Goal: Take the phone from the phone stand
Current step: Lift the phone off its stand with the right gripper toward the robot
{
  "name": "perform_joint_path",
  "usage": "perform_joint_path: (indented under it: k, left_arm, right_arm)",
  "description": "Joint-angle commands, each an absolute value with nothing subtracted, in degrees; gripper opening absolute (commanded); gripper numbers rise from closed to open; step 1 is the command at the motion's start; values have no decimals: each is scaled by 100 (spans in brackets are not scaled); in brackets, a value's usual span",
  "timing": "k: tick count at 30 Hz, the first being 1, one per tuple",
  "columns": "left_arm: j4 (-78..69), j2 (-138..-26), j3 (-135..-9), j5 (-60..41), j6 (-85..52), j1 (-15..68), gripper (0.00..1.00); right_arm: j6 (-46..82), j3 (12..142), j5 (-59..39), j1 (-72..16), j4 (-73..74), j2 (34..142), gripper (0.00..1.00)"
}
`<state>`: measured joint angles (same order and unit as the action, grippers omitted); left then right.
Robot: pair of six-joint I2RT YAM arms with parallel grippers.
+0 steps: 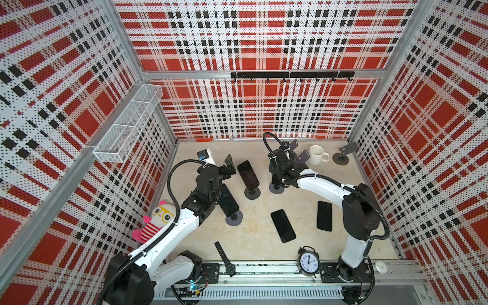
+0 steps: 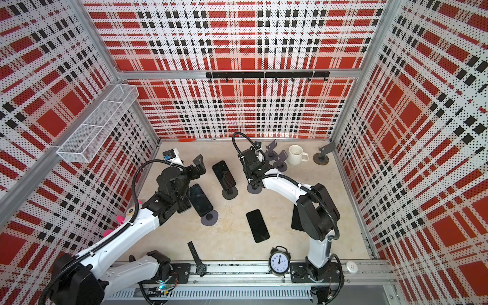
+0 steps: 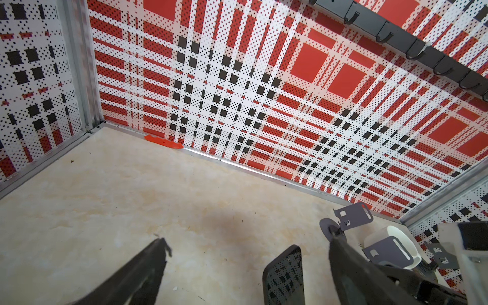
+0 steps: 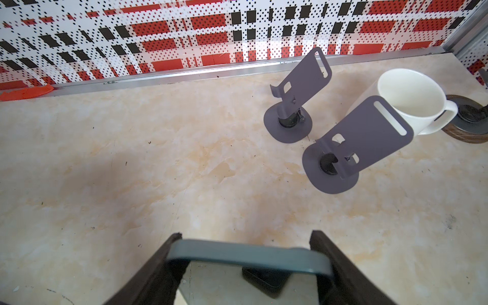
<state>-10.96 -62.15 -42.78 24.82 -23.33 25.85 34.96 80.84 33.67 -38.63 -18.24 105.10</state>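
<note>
A white mug [image 4: 412,100] is being shown upright at the upper right of the right wrist view, its pale inside and handle visible. At lower centre there, the phone [image 4: 248,254] is being clamped by its sides in the right gripper [image 4: 246,235], top edge lying crosswise, long axis running down out of frame. In a top view it is being hidden above a stand [image 1: 276,188] at centre. The left gripper [image 3: 247,248] is being held wide open, holding nothing.

You find the mug [image 1: 316,155] far right, a stand [image 4: 364,132] just left of it. A flat phone [image 1: 283,225] lies centre, the clock [image 1: 308,262] nearer, right of the watch [image 1: 230,269].
</note>
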Motion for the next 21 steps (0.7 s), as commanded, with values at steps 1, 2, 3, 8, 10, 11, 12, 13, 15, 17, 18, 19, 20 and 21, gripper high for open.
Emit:
perform_joint_path:
  k: [1, 2, 3, 8, 10, 11, 12, 13, 15, 17, 18, 19, 20, 21]
  left_arm:
    - [-1235, -6108, -4201, 2479, -2357, 2538, 98]
    - [-1231, -6119, -4195, 2475, -2363, 2541, 98]
    - [-1231, -6117, -4201, 2484, -2367, 2533, 98]
    - [-1250, -6087, -4166, 2520, -2386, 2538, 98]
    - [-1276, -6065, -4141, 2522, -2386, 2540, 98]
    - [-1283, -6064, -4140, 2518, -2383, 2537, 98]
    - [-1289, -6048, -4131, 2522, -2385, 2537, 98]
    - [-1287, -6047, -4131, 2522, -2388, 2539, 98]
    - [-1284, -6027, -4123, 2527, -2397, 2532, 98]
    - [-1289, -6006, -4106, 2542, -2403, 2539, 98]
    - [-1290, -5991, -4096, 2557, -2408, 2535, 98]
    - [-1292, -5977, -4087, 2557, -2411, 2539, 98]
    - [-1301, -5964, -4078, 2566, -2408, 2535, 98]
    - [-1301, -5951, -4069, 2566, -2413, 2534, 98]
  right_arm:
    - [3427, 8006, 3401, -3920, -1749, 10330, 68]
    - [3413, 8007, 3401, -3920, -1741, 10307, 68]
    - [3394, 8007, 3401, -3923, -1732, 10284, 67]
    - [3322, 7989, 3363, -3921, -1715, 10122, 65]
    - [3247, 7972, 3327, -3927, -1673, 10058, 63]
    - [3218, 7972, 3322, -3920, -1674, 10031, 63]
    - [3216, 7972, 3322, -3924, -1666, 10005, 62]
    - [3217, 7972, 3323, -3923, -1661, 9989, 61]
    - [3216, 7972, 3315, -3923, -1662, 9951, 61]
    - [3032, 7955, 3283, -3921, -1652, 9906, 61]
    - [3032, 7946, 3270, -3925, -1652, 9878, 61]
    - [3027, 7941, 3265, -3921, -1644, 9858, 61]
    - [3015, 7936, 3235, -3920, -1650, 9836, 61]
    - [3006, 7937, 3234, -3920, -1669, 9811, 61]
